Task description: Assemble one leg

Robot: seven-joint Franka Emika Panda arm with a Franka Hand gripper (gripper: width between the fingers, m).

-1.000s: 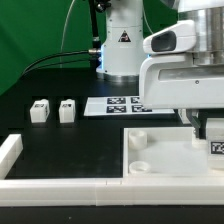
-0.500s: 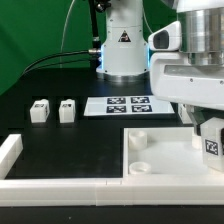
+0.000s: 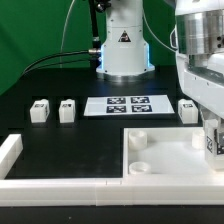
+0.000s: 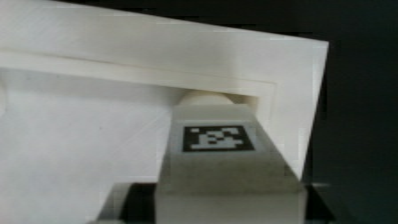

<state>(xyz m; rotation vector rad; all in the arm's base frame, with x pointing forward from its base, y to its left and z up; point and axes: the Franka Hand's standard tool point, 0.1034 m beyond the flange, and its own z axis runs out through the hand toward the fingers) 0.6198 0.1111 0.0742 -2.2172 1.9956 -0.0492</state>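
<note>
My gripper (image 3: pixel 212 138) is shut on a leg (image 3: pixel 213 144), a small white post with a black-and-white tag, and holds it upright over the near right corner of the large white panel (image 3: pixel 160 158). In the wrist view the leg (image 4: pixel 221 150) runs between the dark fingers (image 4: pixel 143 203), and its far end sits at a round boss (image 4: pixel 208 98) in the panel's corner (image 4: pixel 107 110). I cannot tell whether the two touch. Two more legs (image 3: pixel 40 111) (image 3: pixel 67 109) stand at the exterior view's left, and another (image 3: pixel 187 109) stands beside the marker board.
The marker board (image 3: pixel 127 105) lies in front of the robot base (image 3: pixel 122 45). A white rail (image 3: pixel 60 184) runs along the table's front, with a short piece (image 3: pixel 8 150) at the exterior view's left. A small round peg (image 3: pixel 139 140) stands on the panel.
The wrist has turned, uncovering more of the leg beside the marker board. The held leg has stayed over the panel's right corner.
</note>
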